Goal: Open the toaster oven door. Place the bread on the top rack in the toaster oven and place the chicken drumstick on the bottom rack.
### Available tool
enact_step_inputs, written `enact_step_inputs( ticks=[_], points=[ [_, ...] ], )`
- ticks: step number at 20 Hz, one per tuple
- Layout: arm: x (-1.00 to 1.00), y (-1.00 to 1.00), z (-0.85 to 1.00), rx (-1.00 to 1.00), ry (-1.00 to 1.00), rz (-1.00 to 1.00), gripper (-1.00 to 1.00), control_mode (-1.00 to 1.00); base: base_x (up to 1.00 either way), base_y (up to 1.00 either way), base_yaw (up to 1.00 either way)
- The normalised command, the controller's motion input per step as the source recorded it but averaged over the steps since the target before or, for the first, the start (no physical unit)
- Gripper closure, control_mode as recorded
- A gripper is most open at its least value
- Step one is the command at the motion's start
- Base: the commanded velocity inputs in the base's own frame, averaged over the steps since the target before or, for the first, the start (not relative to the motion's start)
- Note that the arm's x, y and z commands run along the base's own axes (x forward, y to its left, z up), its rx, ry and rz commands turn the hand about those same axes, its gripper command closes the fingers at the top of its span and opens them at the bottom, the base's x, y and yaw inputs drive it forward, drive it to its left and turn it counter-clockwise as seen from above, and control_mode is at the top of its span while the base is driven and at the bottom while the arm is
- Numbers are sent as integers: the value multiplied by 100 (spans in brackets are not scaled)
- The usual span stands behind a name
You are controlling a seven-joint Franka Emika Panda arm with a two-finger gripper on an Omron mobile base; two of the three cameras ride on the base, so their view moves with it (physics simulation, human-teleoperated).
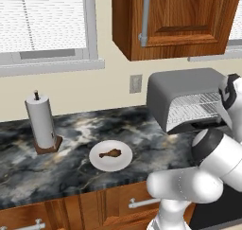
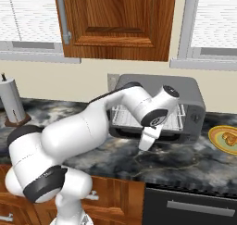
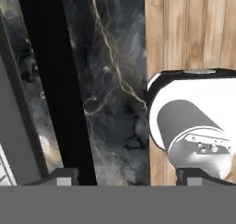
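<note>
The gripper point(image 3: 123, 174) is hanging low over the front part of the worktop point(image 1: 71, 163), pointing down just in front of the toaster oven door point(image 3: 18, 126). In the hand view its two dark fingertips point(image 3: 62, 176) are standing apart with bare marble between them and nothing held; the left tip is sitting by the long black handle slot of the door, though whether it is touching cannot be told.

The door is only partly lowered in front of the toaster oven point(image 2: 194, 101), so the pale inside is showing. The top rack point(image 1: 196, 101) and the bottom rack point(image 2: 125, 122) are both sitting inside as white wire grids, the arm crossing in front of them in the right base view.

Nearer the front edge, toward the left end of the worktop, the chicken drumstick point(image 1: 110, 153) is lying on a white plate point(image 1: 101, 163). The bread point(image 2: 228, 138) is resting on a yellow plate point(image 2: 215, 138) at the right end, beyond the oven. A paper towel holder point(image 1: 41, 122) is standing upright near the back left.

Behind, a wall socket point(image 1: 135, 84) is sitting on the cream wall, with a wooden cabinet point(image 1: 184, 21) hanging above and blinds point(image 1: 42, 18) covering the window. No readable writing or brand mark is showing on any surface.
</note>
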Motion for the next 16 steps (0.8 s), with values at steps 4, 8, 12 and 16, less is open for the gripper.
enact_step_inputs(
  ticks=[4, 8, 12, 16],
  points=[
    [-50, -1, -66, 0, 12, 0, -100, -100, 0, 0, 0],
    [-52, 0, -10, 0, -1, 0, -100, -100, 0, 0, 0],
    [-41, 8, 38, -4, -10, 8, -100, -100, 0, 0, 0],
    [-12, 23, 52, -20, -13, 24, -100, -100, 0, 0, 0]
  ],
)
